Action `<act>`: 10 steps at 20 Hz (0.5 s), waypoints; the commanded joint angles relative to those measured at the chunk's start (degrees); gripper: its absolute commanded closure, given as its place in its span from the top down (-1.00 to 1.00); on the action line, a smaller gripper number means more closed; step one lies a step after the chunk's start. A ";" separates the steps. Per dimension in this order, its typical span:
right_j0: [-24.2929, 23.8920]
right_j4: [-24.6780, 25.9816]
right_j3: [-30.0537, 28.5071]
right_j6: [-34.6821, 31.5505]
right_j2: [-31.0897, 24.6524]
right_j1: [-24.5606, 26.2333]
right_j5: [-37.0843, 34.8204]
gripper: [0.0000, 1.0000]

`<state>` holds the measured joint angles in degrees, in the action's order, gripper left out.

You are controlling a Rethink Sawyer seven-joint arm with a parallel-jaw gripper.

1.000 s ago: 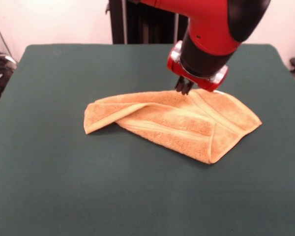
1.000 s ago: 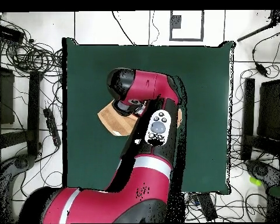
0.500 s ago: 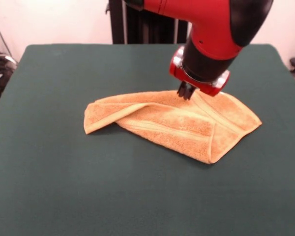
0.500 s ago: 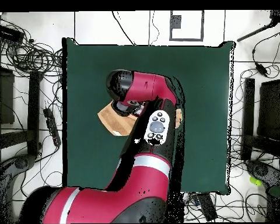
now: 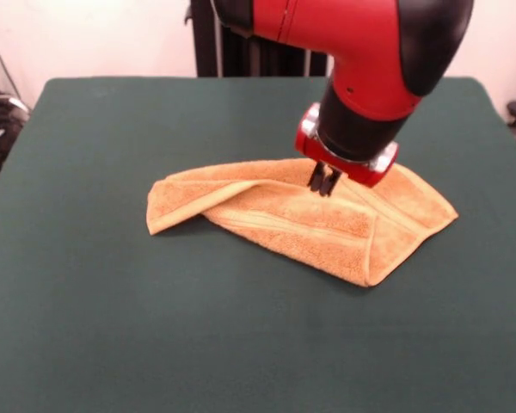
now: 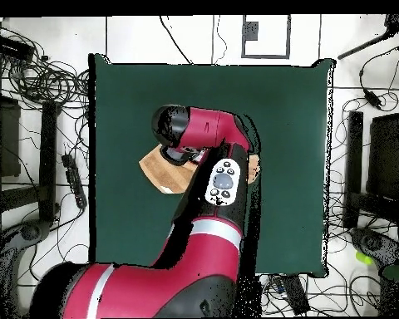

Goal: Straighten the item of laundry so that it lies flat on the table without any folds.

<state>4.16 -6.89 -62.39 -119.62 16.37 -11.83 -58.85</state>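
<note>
The claw (image 5: 323,181), fingers nearly together and gripping nothing (tips well above the cloth), hangs over the folded towel (image 5: 301,218), which spreads beneath and to both sides of it on the desk (image 5: 112,327).

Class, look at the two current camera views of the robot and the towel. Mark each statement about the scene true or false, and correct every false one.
1. The towel lies fully flat with no folds. False: it is folded over itself, with a layer doubled across the top.
2. The gripper is down at the towel's upper surface. False: it is well above the towel.
3. The table is covered in dark green cloth. True.
4. The towel is blue. False: it is orange-tan.
5. In the overhead view the arm hides most of the towel. True.
6. The towel hangs over the table's edge. False: it rests well inside the table.
</note>
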 commanded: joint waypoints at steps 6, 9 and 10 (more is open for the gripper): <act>-0.41 1.58 -10.52 -0.73 -9.56 6.43 10.01 -1.00; -0.42 1.77 -12.38 -0.70 -9.97 6.07 13.23 -1.00; -0.26 1.69 -12.40 -0.88 -9.97 6.01 12.85 -1.00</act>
<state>4.04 -6.90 -65.86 -119.62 15.19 -10.18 -51.02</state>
